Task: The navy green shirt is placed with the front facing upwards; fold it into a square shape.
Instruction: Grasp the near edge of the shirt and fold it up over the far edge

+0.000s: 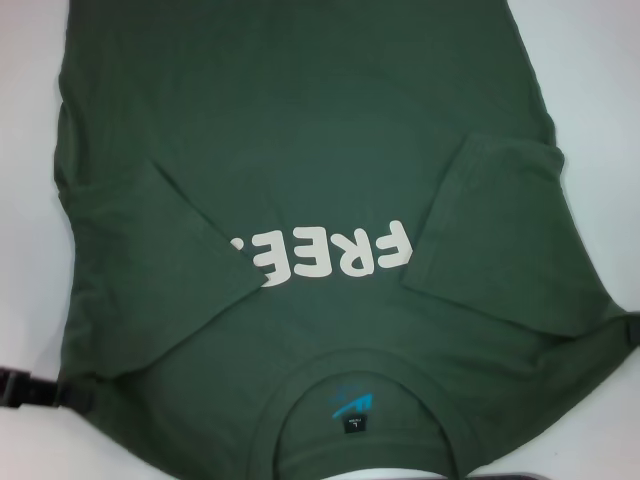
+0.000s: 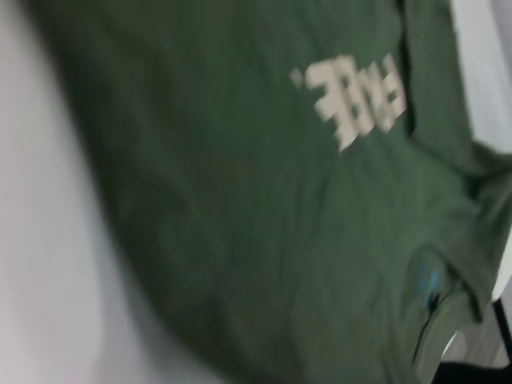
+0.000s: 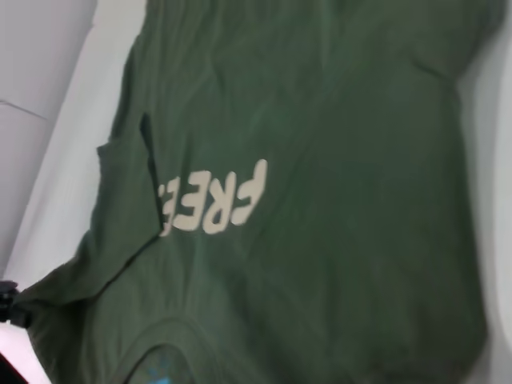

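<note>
We saw both sleeves folded onto the dark olive-green cotton T-shirt (image 1: 300, 150); next came halving its body. Beside its shoulders, both grippers were closed.

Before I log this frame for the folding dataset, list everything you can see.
navy green shirt: one, dark olive green, spread front up over most of the table, collar nearest the robot, both sleeves folded inward over the chest.
FREE lettering: one print, pale, mid-chest, its last letter partly covered by the sleeve on the robot's left.
neck logo: one, blue, inside the collar, small black tag just below it.
table: one, white, showing around the shirt's edges.
left gripper: one, black, at the shirt's shoulder edge.
right gripper: one, black, at the opposite shoulder edge.
</note>
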Controlling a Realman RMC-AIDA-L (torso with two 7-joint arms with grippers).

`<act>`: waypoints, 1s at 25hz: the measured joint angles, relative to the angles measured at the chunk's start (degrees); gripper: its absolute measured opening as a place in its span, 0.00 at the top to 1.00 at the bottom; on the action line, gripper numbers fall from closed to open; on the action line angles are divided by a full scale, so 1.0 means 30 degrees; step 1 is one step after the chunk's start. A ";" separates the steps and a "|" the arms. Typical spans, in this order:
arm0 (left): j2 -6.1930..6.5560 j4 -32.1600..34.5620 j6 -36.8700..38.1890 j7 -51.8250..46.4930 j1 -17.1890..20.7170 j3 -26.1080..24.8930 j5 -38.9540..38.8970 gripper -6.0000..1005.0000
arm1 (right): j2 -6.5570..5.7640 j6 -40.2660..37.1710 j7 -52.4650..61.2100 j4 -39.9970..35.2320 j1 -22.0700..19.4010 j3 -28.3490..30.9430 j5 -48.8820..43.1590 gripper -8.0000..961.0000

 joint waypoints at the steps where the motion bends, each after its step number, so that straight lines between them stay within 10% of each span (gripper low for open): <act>1: -0.0006 0.0003 0.0007 0.0112 -0.0029 -0.0100 -0.0329 0.96 | 0.0002 0.0002 0.0001 0.0001 0.0137 0.0000 0.0043 0.94; 25: -0.0814 0.0509 -0.5239 -0.1338 -0.4918 -0.0758 -0.5046 0.96 | 0.0287 0.3376 0.1715 0.0052 0.5695 0.0089 0.1936 0.92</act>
